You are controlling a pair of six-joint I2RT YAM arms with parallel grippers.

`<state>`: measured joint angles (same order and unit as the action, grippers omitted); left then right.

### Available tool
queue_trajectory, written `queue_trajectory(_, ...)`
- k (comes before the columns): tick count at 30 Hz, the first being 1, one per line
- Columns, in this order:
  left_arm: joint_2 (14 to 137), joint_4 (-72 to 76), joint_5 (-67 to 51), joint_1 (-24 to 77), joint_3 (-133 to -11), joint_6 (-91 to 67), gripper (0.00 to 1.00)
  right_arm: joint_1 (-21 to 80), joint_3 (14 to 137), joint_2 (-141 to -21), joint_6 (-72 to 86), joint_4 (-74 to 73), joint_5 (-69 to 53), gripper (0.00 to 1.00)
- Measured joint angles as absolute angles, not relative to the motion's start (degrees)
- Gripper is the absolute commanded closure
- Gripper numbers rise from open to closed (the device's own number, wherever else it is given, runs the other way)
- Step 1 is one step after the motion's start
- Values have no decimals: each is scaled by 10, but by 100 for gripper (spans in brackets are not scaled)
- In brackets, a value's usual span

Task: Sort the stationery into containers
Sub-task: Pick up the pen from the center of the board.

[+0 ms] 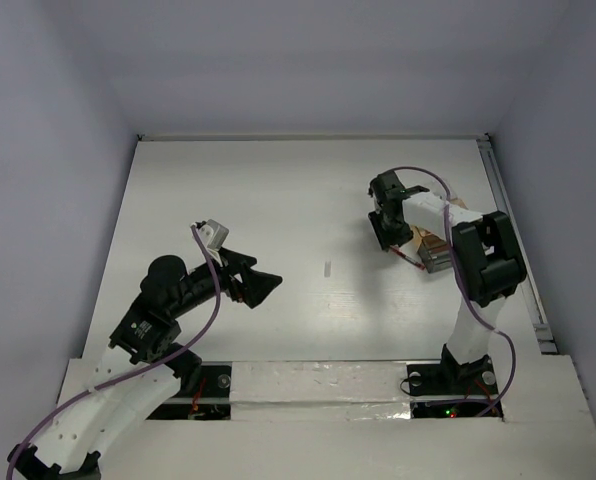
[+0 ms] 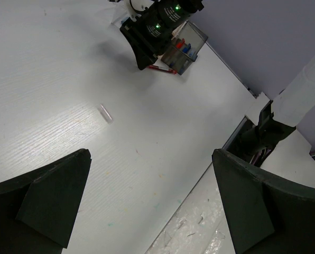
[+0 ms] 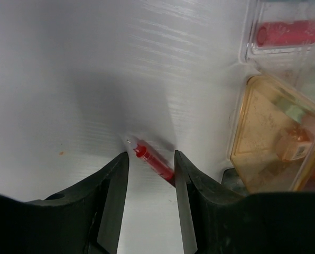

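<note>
**Ann:** White tabletop [image 1: 278, 200], pale walls on every side. Where is the pen?

**Ben:** The red pen [image 3: 149, 157] lies flat on the table, just beside the boxes [image 3: 241, 121]. Its far end runs behind a finger, toward the orange box.

**Ann:** And the claws?

**Ben:** The right claw [image 3: 150, 156] is down over the pen with a finger on each side of the tip end. It is partly spread and not pinching, since a gap shows between one finger and the barrel. The left claw [image 2: 151, 153] is spread wide and holds nothing. It hangs over the table well apart from the boxes, with a small clear piece [image 2: 104, 112] lying ahead of it.

**Ann:** How will the pen handle?

**Ben:** Light and stiff, I'd judge. It's smooth round plastic, so it could roll or squirt out of a pinch. It also lies at a slant between the fingers, so closing on it may swing it round.

**Ann:** Where would you take hold?

**Ben:** On the barrel, squarely across it, not on the narrow tip. A firm squeeze should do it no harm.
</note>
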<state>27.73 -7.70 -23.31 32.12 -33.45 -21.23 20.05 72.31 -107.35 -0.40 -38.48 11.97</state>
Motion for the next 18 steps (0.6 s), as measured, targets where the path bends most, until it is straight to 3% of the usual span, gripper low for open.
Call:
queue_trajectory(3,277,-77,-233,321,-335,-212,1,194,723,-1074,-4,-382,120,55)
queue_trajectory(10,280,-77,-233,321,-335,-211,1,186,722,-1076,0,-378,111,75)
queue_trajectory(13,280,-77,-233,321,-335,-211,1,184,721,-1076,8,-374,100,86)
queue_trajectory(15,280,-77,-233,321,-335,-211,1,184,719,-1076,13,-370,86,98)
queue_trajectory(18,281,-77,-234,319,-335,-211,1,183,717,-1073,21,-364,61,100)
